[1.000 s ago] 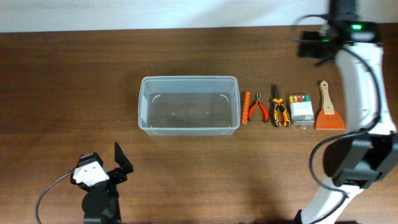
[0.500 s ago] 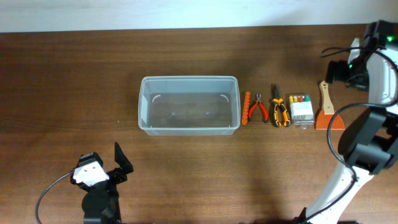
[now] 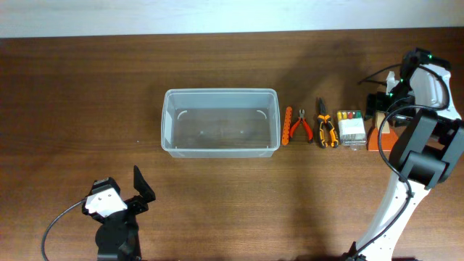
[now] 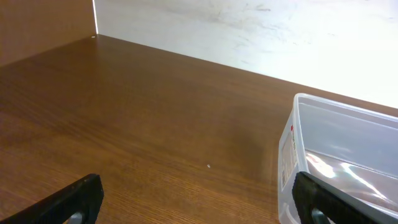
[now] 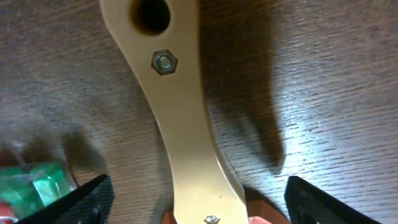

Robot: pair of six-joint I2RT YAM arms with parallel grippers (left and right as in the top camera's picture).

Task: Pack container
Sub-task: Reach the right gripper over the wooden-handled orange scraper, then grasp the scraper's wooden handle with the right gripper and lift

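The clear plastic container point(image 3: 220, 122) sits empty at the table's middle; its corner also shows in the left wrist view point(image 4: 336, 162). To its right lie orange cutters point(image 3: 298, 125), yellow-black pliers point(image 3: 325, 131), a small bit case point(image 3: 351, 127) and a scraper with a wooden handle and orange blade point(image 3: 378, 136). My right gripper point(image 3: 381, 101) is open just above the scraper's wooden handle point(image 5: 177, 112), one finger on each side of it. My left gripper point(image 3: 139, 187) is open and empty near the front left, away from the container.
The right arm's white links point(image 3: 428, 138) rise along the table's right edge. A light wall point(image 4: 249, 31) borders the table's far edge.
The right arm has swung from the far right corner down and inward, and its gripper now hangs over the scraper's handle. The left arm has not moved.
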